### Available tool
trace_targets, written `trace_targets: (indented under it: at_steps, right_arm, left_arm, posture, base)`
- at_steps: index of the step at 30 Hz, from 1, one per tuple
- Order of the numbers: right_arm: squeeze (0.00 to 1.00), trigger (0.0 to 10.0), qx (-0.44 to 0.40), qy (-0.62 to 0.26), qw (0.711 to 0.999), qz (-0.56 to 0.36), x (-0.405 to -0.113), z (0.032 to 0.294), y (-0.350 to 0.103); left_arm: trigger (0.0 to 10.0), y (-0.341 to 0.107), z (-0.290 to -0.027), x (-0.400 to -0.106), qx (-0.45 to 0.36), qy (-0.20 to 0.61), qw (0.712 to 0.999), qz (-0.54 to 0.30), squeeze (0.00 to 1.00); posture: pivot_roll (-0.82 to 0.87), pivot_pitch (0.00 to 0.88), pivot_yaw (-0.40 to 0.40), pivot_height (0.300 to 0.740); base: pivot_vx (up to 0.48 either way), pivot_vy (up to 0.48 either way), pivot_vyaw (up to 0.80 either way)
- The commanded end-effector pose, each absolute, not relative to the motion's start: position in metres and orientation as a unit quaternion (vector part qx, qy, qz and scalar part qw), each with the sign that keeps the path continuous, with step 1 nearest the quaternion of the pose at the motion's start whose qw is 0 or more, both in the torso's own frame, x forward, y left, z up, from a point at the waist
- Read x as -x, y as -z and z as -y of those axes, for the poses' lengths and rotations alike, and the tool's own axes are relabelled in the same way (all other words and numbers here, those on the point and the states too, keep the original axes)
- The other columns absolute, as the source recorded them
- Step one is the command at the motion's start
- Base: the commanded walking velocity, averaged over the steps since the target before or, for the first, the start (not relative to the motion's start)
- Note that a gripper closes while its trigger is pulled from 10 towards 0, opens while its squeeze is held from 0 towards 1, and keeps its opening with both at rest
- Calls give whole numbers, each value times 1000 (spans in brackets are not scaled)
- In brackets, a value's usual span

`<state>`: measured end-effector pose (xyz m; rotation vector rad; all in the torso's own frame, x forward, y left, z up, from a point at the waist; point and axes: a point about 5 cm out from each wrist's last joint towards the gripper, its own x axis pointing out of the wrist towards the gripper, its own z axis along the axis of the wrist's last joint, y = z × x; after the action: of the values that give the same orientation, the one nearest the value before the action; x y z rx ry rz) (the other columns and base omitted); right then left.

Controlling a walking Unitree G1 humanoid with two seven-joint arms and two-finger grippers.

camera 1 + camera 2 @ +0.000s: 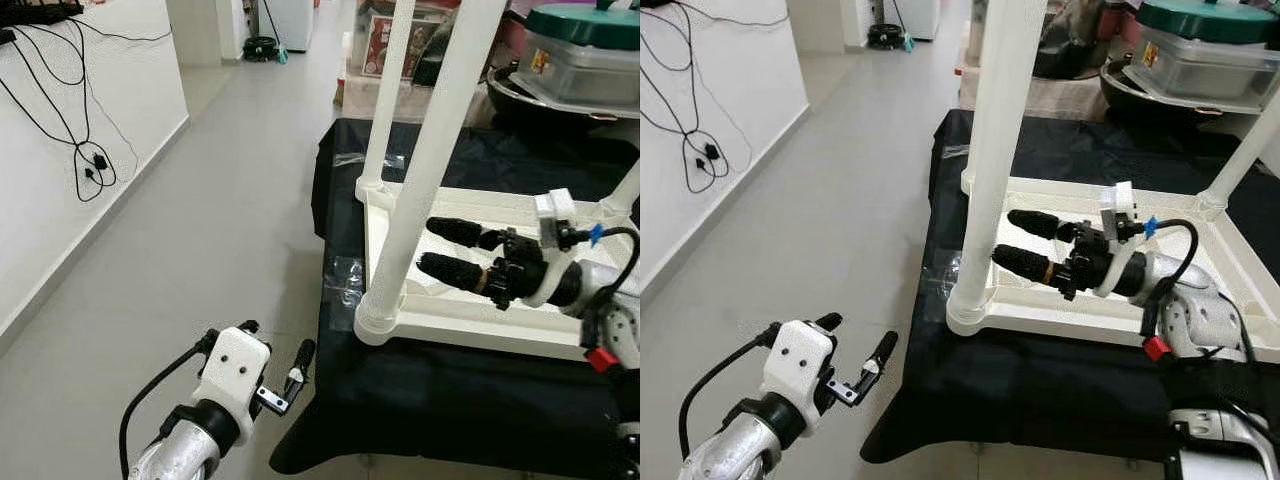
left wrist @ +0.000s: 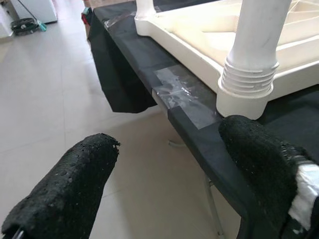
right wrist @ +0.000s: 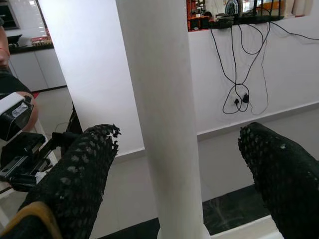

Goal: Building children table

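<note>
A white plastic children's table top lies upside down on a black-covered table. A white leg stands upright in its near left corner socket. A second leg stands in the far left corner, and a third at the far right. My right gripper is open over the tray, its fingers pointing at the near leg without touching it. That leg stands between the fingers in the right wrist view. My left gripper is open, high over the floor beside the table's near left corner.
Clear tape lies on the black cloth edge. Containers and a pot crowd the back right. A white wall with hanging cables runs along the left. Grey floor stretches ahead on the left.
</note>
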<state>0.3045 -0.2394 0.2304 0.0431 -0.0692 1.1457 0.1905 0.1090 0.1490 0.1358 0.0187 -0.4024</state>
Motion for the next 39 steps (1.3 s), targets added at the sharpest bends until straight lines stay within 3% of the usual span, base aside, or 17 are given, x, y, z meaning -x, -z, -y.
trace_targets:
  at_steps: [1, 12, 17, 28, 39]
  right_arm:
    - [0, 10000, -22, -549, 835, 31, -303, 233, -231]
    - [0, 10000, -25, -575, 817, 33, -297, 219, -230]
    - [0, 10000, -10, -577, 816, 40, -303, 201, -230]
    - [0, 10000, 1, -573, 817, 60, -308, 190, -236]
    - [0, 10000, 9, -597, 798, 83, -305, 178, -243]
  left_arm:
    - [10000, -150, -106, -187, -67, 206, 976, -9, 0]
    - [10000, -149, -102, -181, -63, 212, 975, -16, 0]
    - [10000, -150, -99, -178, -62, 215, 974, -17, 0]
    - [10000, -149, -99, -176, -59, 212, 975, -22, 0]
    - [10000, -148, -98, -175, -61, 210, 976, -24, 0]
  posture:
    - [137, 114, -55, 740]
    - [132, 152, -55, 740]
    - [136, 168, -62, 740]
    - [131, 178, -66, 740]
    - [132, 178, -68, 740]
  base:
    - [0, 0, 0]
    - [0, 0, 0]
    - [0, 0, 0]
    - [0, 0, 0]
    - [0, 0, 0]
